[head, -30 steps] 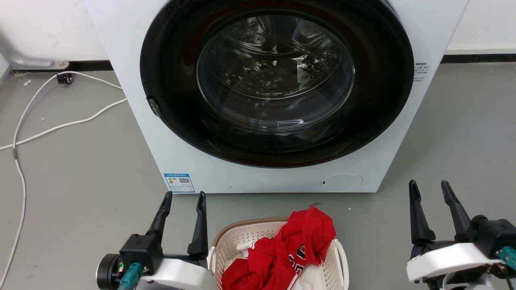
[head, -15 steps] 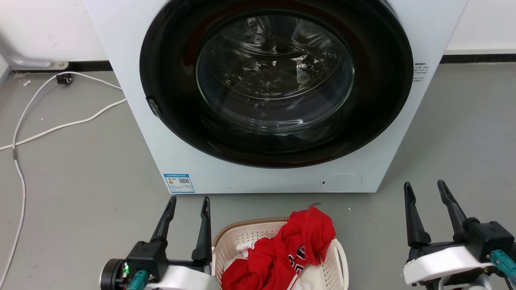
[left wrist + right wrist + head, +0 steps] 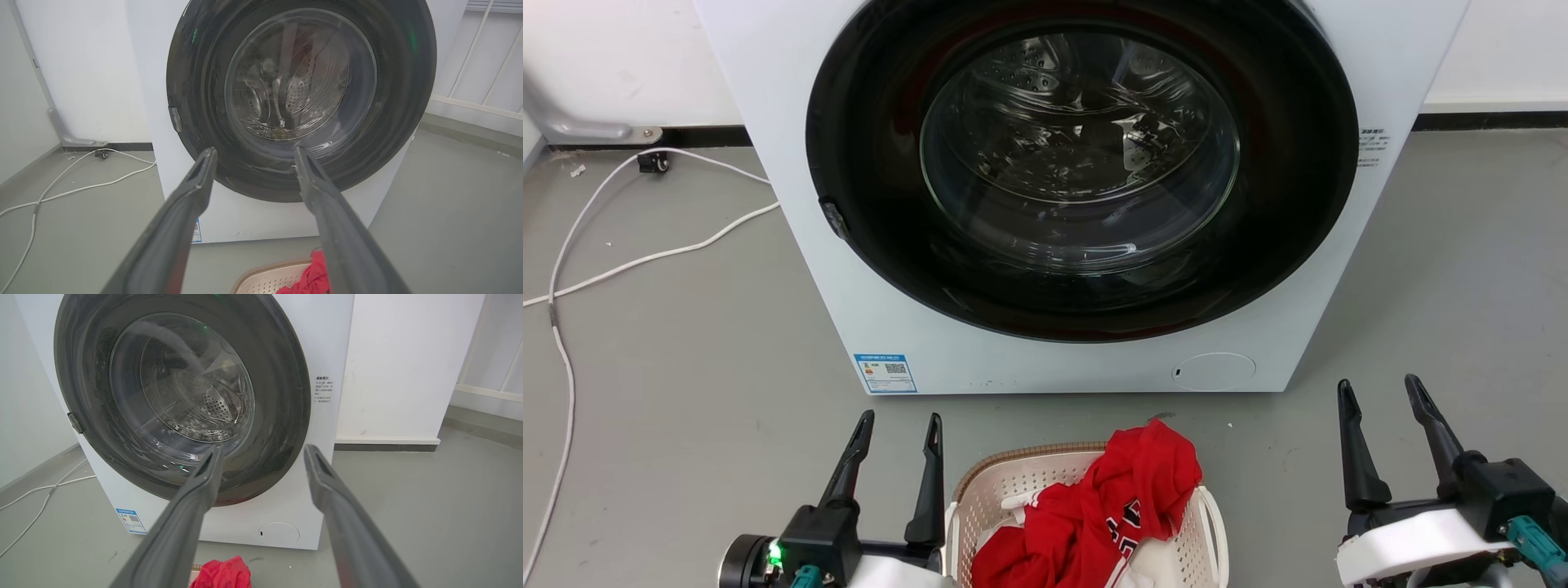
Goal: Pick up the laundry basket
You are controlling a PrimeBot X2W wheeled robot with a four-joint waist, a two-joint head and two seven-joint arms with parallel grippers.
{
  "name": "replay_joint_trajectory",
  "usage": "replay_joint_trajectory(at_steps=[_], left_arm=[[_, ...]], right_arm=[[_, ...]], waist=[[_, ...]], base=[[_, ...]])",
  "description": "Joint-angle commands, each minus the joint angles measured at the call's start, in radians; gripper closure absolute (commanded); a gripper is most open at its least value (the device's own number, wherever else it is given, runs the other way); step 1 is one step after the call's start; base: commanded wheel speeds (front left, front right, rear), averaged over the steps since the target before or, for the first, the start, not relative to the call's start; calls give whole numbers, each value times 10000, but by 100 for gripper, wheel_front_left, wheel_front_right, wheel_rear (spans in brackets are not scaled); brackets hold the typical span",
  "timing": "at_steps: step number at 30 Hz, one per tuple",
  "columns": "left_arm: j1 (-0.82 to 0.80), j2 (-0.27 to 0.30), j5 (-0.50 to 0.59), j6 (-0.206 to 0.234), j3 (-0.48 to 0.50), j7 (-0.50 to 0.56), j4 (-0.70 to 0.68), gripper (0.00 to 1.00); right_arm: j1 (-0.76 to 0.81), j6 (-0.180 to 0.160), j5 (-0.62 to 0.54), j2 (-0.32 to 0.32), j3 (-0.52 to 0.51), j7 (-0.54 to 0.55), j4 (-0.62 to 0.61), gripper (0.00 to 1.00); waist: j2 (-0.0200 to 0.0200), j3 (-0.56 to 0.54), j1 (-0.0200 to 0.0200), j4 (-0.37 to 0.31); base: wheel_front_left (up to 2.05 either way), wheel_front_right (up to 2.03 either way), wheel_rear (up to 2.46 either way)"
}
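The laundry basket [image 3: 1005, 482], cream-white with perforated walls and a brown woven-look rim, stands on the grey floor at the bottom middle of the head view. Red clothing [image 3: 1111, 506] is heaped in it. A white loop handle [image 3: 1217, 518] shows on its right side. My left gripper [image 3: 898, 429] is open, right beside the basket's left side. My right gripper [image 3: 1376, 392] is open, well to the right of the basket. The left wrist view catches the basket's rim [image 3: 265, 273] and red cloth [image 3: 312, 277] below the open fingers. In the right wrist view the red cloth [image 3: 222, 573] lies at the bottom edge.
A large white washing machine [image 3: 1086, 359] with a shut round glass door [image 3: 1078, 147] stands just behind the basket. White cables [image 3: 637, 257] trail over the floor at the left. A white wall [image 3: 404, 367] and skirting run to the machine's right.
Both grippers have drawn back toward the bottom of the head view, still open. The basket and the clothing have not moved.
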Motion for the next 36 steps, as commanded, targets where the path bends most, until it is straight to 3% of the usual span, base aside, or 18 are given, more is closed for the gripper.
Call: replay_joint_trajectory(at_steps=[1,8,24,29,36], left_arm=[[73,-15,213,-48,12,-78,-17,0],[151,-89,794,-59,45,-204,-56,0],[181,-124,584,-110,99,-183,118,0],[46,-124,474,-74,132,-183,379,0],[-781,-122,449,-95,383,-183,1374,0]], right_arm=[[32,-3,-185,-13,15,-99,-55,0],[78,-3,-634,-11,48,-203,-75,0],[57,-3,-523,-11,125,-183,12,0],[-110,-3,-588,-12,50,-182,148,0],[-863,-3,-794,-9,-87,-159,1134,0]], waist=[[-1,0,0,-3],[-1,-9,0,-6],[-1,48,0,-12],[-1,416,0,-58],[-1,1815,0,-145]], base=[[0,0,0],[0,0,0],[0,0,0],[0,0,0],[0,0,0]])
